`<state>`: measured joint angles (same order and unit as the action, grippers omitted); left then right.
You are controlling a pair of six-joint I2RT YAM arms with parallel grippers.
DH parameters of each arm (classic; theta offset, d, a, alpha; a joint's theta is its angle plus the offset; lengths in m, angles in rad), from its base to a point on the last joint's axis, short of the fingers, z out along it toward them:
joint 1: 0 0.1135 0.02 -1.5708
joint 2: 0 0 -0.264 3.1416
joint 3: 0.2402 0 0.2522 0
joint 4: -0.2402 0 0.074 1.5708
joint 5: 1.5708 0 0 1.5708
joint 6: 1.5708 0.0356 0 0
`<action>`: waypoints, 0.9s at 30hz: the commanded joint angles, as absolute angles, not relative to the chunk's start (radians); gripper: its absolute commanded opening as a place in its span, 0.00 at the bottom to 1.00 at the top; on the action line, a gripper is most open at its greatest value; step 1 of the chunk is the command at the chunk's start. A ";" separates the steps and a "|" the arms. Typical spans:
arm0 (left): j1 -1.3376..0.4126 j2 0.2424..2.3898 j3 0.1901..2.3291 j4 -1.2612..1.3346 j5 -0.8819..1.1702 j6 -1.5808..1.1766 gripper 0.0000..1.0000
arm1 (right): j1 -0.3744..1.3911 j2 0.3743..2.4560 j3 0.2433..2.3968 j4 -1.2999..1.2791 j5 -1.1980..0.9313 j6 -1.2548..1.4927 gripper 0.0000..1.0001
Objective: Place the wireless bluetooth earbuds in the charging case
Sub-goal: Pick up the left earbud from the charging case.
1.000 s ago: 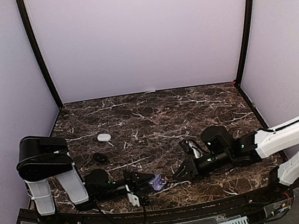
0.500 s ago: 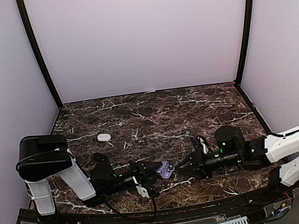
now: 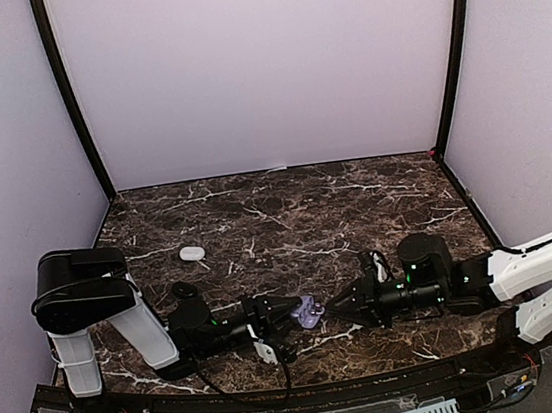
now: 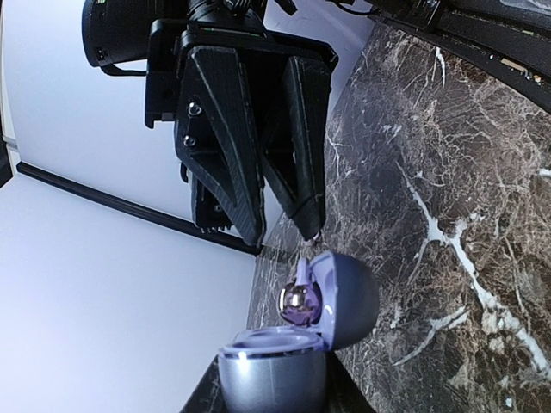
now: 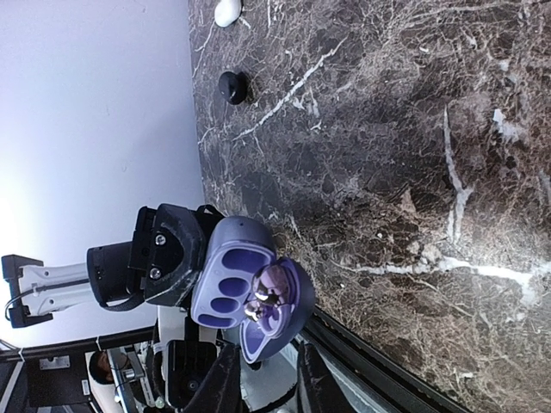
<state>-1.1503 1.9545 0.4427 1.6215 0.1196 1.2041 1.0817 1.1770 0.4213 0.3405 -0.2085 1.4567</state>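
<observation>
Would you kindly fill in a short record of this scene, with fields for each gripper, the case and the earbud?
left gripper: shut on the purple charging case
case state: lid open, opening turned toward the right gripper
earbud: shiny, inside the open case; whether fully seated is unclear
right gripper: fingertips right at the case, jaws slightly apart, nothing seen between them
elsewhere on the table: white case and black case, both untouched

Top view high over the table (image 3: 287, 215); wrist views close, opposed; purple case (image 3: 307, 312) shared.
</observation>
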 commanded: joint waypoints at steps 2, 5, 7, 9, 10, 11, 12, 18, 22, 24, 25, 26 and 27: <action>-1.158 1.954 0.453 1.703 0.137 1.207 0.02 | 1.074 1.214 0.468 0.341 -0.201 1.450 0.20; -1.158 1.956 0.449 1.704 0.141 1.207 0.02 | 1.074 1.222 0.472 0.338 -0.196 1.451 0.20; -1.157 1.955 0.447 1.706 0.143 1.209 0.02 | 1.074 1.227 0.475 0.339 -0.196 1.450 0.19; -1.157 1.953 0.446 1.708 0.144 1.208 0.02 | 1.075 1.232 0.479 0.335 -0.196 1.450 0.18; -1.158 1.953 0.446 1.709 0.145 1.207 0.02 | 1.074 1.234 0.481 0.336 -0.196 1.449 0.18; -1.158 1.953 0.446 1.709 0.145 1.207 0.02 | 1.073 1.237 0.483 0.336 -0.196 1.448 0.17; -1.158 1.953 0.446 1.708 0.145 1.207 0.02 | 1.074 1.240 0.485 0.336 -0.196 1.447 0.17; -1.158 1.953 0.443 1.715 0.143 1.204 0.02 | 1.074 1.263 0.491 0.345 -0.213 1.443 0.16; -1.158 1.953 0.444 1.712 0.145 1.204 0.02 | 1.074 1.275 0.488 0.357 -0.227 1.442 0.11; -1.158 1.952 0.442 1.712 0.146 1.204 0.02 | 1.074 1.275 0.486 0.363 -0.228 1.441 0.08; -1.158 1.952 0.443 1.713 0.145 1.203 0.02 | 1.074 1.275 0.486 0.365 -0.229 1.440 0.07; -1.158 1.951 0.443 1.714 0.145 1.204 0.02 | 1.074 1.275 0.486 0.364 -0.229 1.439 0.06; -1.158 1.952 0.442 1.712 0.145 1.207 0.02 | 1.074 1.275 0.485 0.363 -0.229 1.438 0.05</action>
